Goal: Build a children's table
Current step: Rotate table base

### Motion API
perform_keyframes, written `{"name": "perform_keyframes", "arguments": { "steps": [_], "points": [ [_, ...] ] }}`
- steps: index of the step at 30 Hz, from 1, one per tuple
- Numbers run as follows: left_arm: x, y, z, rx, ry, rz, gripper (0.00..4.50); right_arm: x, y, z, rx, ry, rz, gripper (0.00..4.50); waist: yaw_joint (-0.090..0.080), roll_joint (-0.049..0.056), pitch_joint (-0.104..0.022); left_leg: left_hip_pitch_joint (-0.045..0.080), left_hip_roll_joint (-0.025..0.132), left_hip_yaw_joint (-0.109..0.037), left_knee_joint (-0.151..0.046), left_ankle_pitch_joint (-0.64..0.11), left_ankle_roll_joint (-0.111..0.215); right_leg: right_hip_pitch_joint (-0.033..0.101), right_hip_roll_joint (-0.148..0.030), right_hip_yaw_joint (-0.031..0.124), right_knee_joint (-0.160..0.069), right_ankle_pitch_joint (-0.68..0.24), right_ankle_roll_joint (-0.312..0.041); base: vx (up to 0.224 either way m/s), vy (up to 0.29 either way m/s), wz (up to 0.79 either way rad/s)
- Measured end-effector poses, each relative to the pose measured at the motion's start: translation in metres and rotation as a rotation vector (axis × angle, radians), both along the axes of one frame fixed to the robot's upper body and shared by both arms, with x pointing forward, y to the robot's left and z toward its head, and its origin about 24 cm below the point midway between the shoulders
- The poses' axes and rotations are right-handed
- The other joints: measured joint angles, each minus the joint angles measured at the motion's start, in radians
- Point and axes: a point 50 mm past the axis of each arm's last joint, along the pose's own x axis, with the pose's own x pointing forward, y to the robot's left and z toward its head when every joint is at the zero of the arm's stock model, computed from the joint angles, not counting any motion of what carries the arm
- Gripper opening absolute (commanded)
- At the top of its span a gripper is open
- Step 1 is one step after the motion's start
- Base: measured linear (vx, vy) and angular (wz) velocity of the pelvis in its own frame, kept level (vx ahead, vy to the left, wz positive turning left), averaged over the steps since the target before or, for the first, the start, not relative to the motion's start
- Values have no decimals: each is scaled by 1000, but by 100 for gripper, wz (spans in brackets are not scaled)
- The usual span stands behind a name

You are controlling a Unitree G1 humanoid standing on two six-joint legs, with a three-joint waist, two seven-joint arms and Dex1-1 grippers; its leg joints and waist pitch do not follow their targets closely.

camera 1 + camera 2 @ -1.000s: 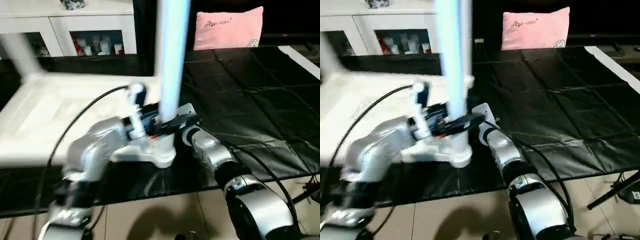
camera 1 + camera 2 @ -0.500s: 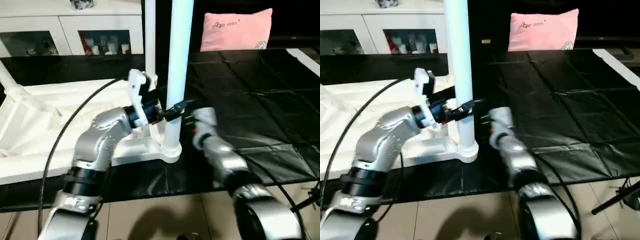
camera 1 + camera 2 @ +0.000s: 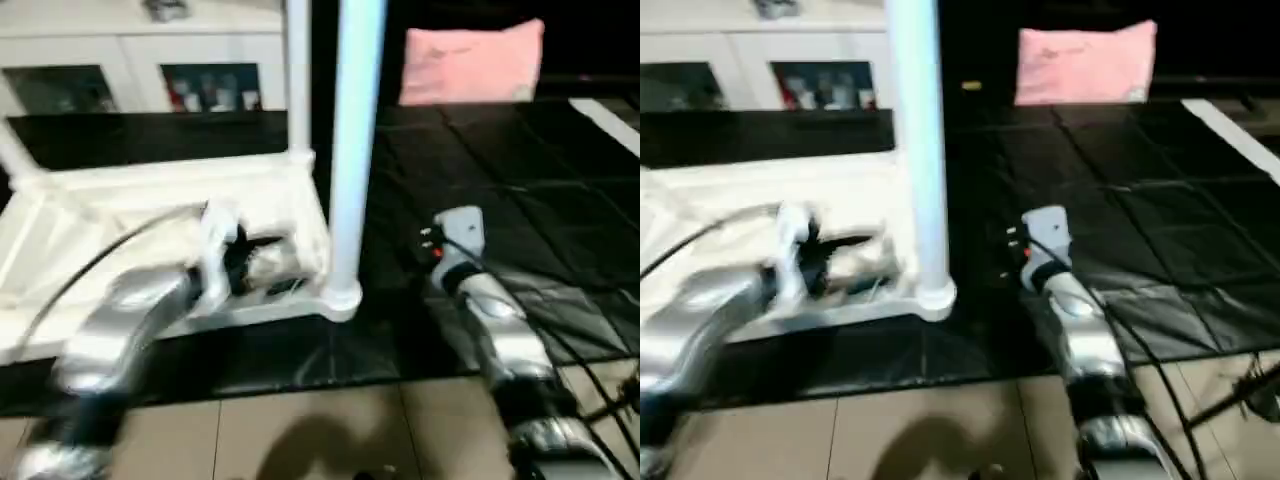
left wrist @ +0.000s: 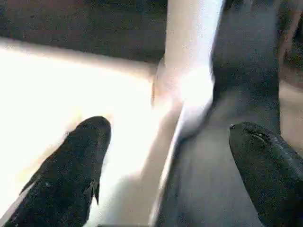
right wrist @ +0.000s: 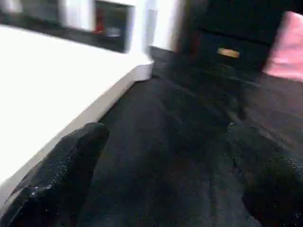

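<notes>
The children's table lies upside down on a black mat as a white tabletop (image 3: 120, 200) with its ribbed underside up. One white leg (image 3: 352, 150) stands upright in the near right corner socket (image 3: 340, 298). A second leg (image 3: 297, 80) rises at the far right corner, and a third (image 3: 15, 150) at the far left. My left gripper (image 3: 262, 262) hovers open over the tabletop, left of the near leg. In the left wrist view its fingers (image 4: 80, 156) frame that leg (image 4: 189, 56) without touching it. My right gripper (image 5: 163, 132) is open over the mat, to the right of the leg, holding nothing.
A pink pillow (image 3: 472, 62) lies at the back right of the black mat (image 3: 520, 170). A white glass-door cabinet (image 3: 150, 60) stands behind the tabletop. Tiled floor (image 3: 300, 430) runs along the mat's near edge. Black cables trail from both forearms.
Both grippers have drawn back from the near right leg. The left arm dropped leftward over the tabletop and the right arm swung right. The leg stays upright in its socket.
</notes>
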Motion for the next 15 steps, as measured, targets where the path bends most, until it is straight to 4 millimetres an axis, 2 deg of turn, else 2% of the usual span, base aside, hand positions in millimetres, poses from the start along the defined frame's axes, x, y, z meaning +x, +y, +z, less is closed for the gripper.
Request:
{"name": "perform_keyframes", "arguments": {
  "steps": [2, 4, 6, 7, 10, 15],
  "points": [
    [-1, 4, 0, 62, -7, -25, 443, -4, 1, 3, -44, -6, 70, 450, 3, 0, 0, 0, -1, 0, 0, 0, 0, 1, -1, 1, -1, 0, 1, 0, 0, 0],
    [0, 14, -4, 196, -4, -50, 443, -11, -1, 5, -106, 14, 166, 450, 6, -1, 0, 0, -1, 0, -1, 0, 0, 1, 0, 1, -1, -1, 2, 0, 0, 0],
    [1, 34, -7, 338, 13, -29, 443, -19, -13, 6, -160, 59, 213, 450, 8, -1, 0, 0, -1, 0, -1, 0, 0, 1, 0, 1, -1, -2, 4, 0, 0, 0],
    [2, 37, -8, 364, 13, -26, 443, -21, -19, 5, -177, 79, 215, 450, 10, -1, 0, 0, -1, 0, -1, 0, 0, 1, 0, 2, -1, -3, 5, 0, 0, 0],
    [7, 36, -9, 433, -19, -36, 443, -27, -24, 11, -197, 97, 246, 450, 13, -1, 0, 0, -1, 0, -1, 0, 0, 1, 0, 2, -1, -3, 5, 0, 0, 0],
    [22, 45, -13, 583, -103, -9, 443, -32, -30, 18, -208, 98, 259, 450, 8, 0, -1, 1, -2, -2, -1, 0, 0, 1, 0, 1, 0, -2, 4, 0, 0, 0]
  ]
}}
